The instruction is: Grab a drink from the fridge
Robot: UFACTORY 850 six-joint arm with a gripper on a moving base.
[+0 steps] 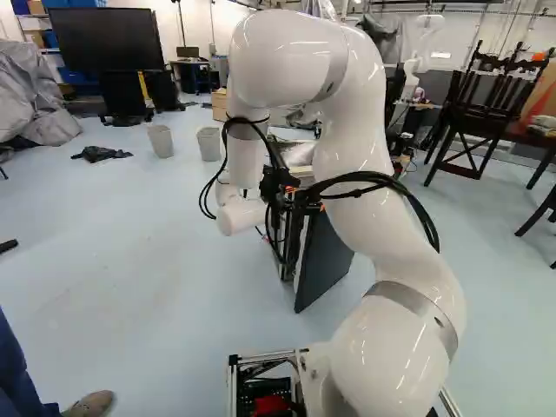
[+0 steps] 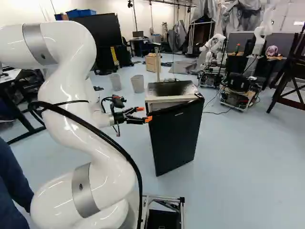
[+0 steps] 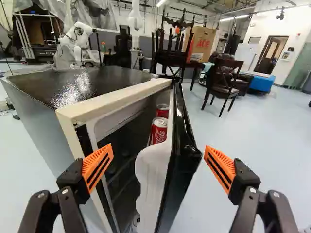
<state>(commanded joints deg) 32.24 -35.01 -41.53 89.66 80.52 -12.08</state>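
Black and glossy, the fridge door (image 3: 185, 153) stands ajar ahead of the released tool (image 2: 144, 114).

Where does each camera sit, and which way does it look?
Left base view: on the base, behind and left of the shiny white arm, looking ahead and slightly down; the arm stands right of the middle.
Right base view: behind and right, looking similarly; the arm rises at the left, with its black, orange-padded end effector.
Wrist view: on the wrist, looking along the end effector's two fingers at the black fridge, door ajar, red metal cans inside.
Both base views share the fridge and arm.
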